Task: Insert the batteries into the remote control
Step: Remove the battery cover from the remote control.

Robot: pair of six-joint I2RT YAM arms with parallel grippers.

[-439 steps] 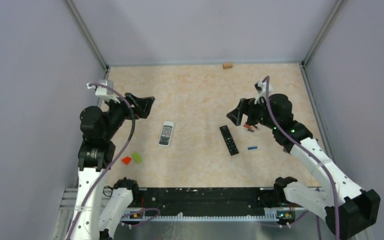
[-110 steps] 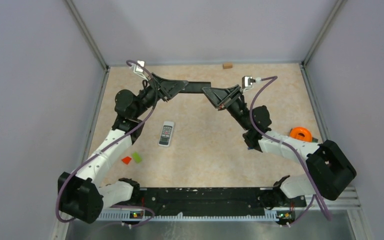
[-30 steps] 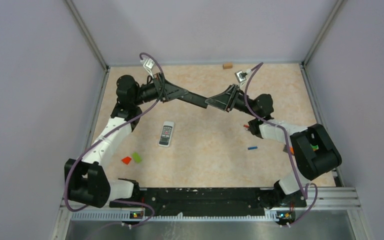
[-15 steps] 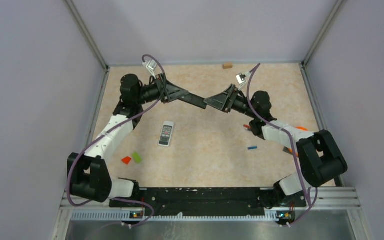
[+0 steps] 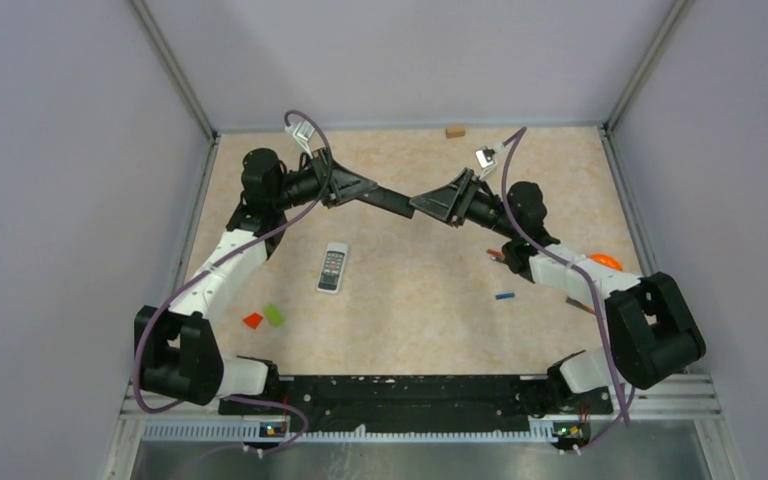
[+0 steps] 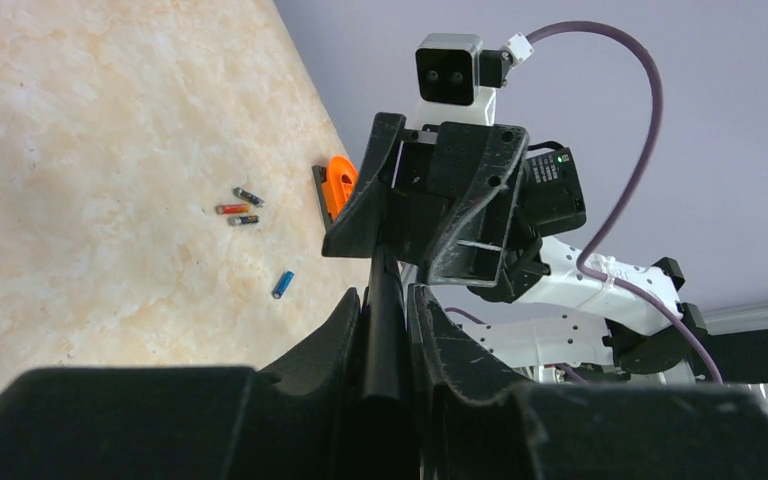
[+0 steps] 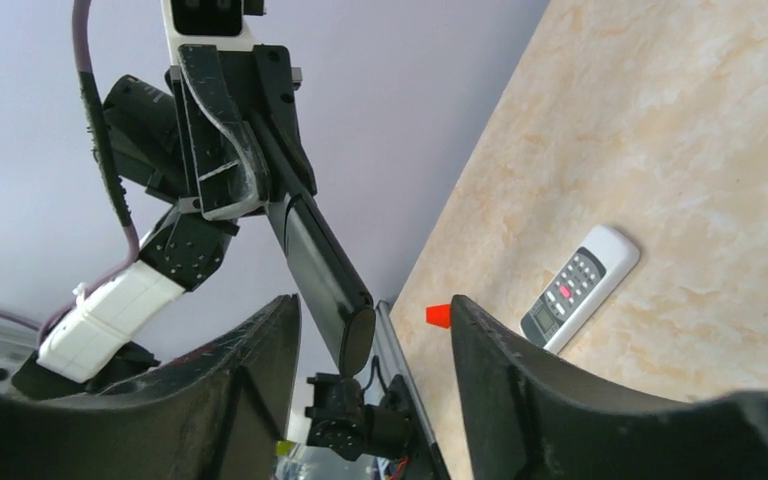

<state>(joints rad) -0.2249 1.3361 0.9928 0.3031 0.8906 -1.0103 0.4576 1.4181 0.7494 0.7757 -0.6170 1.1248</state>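
Note:
My left gripper (image 5: 352, 190) (image 6: 384, 296) holds the black remote control (image 5: 392, 202) (image 6: 385, 330) (image 7: 312, 245) in the air over the far middle of the table, shut on one end of it. The remote's free end points at my right gripper (image 5: 428, 207) (image 7: 370, 305). That gripper is open, its fingers standing either side of the remote's tip with gaps on both sides. The batteries lie on the table to the right: a few red-and-dark ones (image 5: 498, 256) (image 6: 233, 209) close together and a blue one (image 5: 504, 296) (image 6: 282, 284) nearer the front.
A white remote (image 5: 332, 267) (image 7: 580, 288) lies left of centre. A red block (image 5: 253, 320) (image 7: 440, 316) and a lime-green block (image 5: 275, 314) sit front left. An orange object (image 5: 600, 262) (image 6: 338, 185) lies at the right edge, and a tan block (image 5: 455, 130) by the back wall.
The right arm's elbow has swung to the right and uncovered the orange object. Both grippers and the raised remote have barely shifted in the last second.

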